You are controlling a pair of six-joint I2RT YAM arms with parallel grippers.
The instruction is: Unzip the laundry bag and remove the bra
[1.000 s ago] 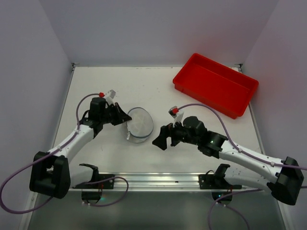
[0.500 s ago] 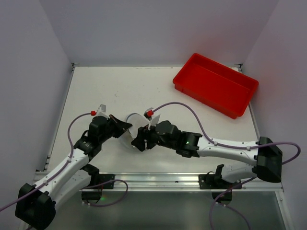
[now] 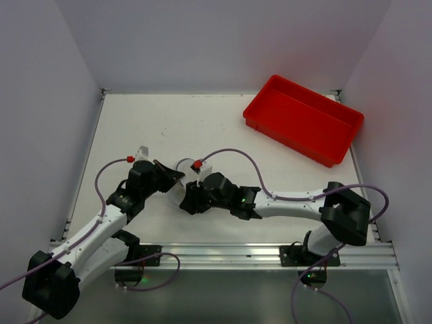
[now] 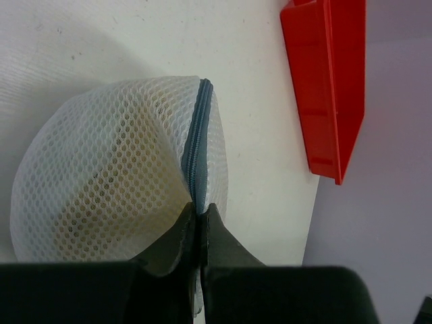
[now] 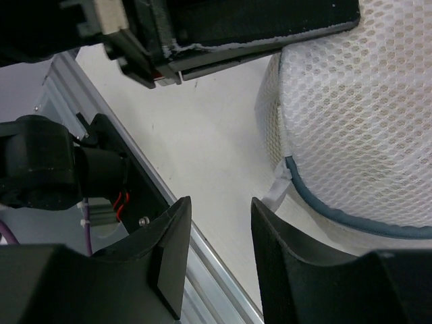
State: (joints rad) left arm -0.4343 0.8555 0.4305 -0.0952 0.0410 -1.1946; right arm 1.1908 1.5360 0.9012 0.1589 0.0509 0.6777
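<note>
- The small round laundry bag point(image 4: 101, 175) of translucent white mesh sits on the white table point(image 3: 169, 121), well back from its front edge and between the two grippers. Something pale tan shows through the mesh; we take it to be the bra.
- Its blue-grey rim zipper point(image 4: 196, 142) looks closed along the whole stretch we can see, so the unzipping is not yet begun.
- The left gripper point(image 4: 200, 219) has its fingers pressed together on the bag's rim, right at the zipper seam, and anchors the bag.
- A small white tab point(image 5: 278, 187) sticks out at the end of the zipper band. We judge it to be the pull or its cover, but cannot tell which.
- The right gripper point(image 5: 219, 250) is partly open and holds nothing. The tab lies just beyond the gap between its fingers.
- To do this step well, we would ease the right gripper forward until the tab sits squarely between the fingers, then close on the tab alone, not on the mesh.
- We would pull along the curve of the rim and away from the left pinch, so the seam is taut and the slider does not snag.
- The red rectangular plastic tray point(image 3: 304, 120) stands well apart at the far right and plays no part now.
</note>
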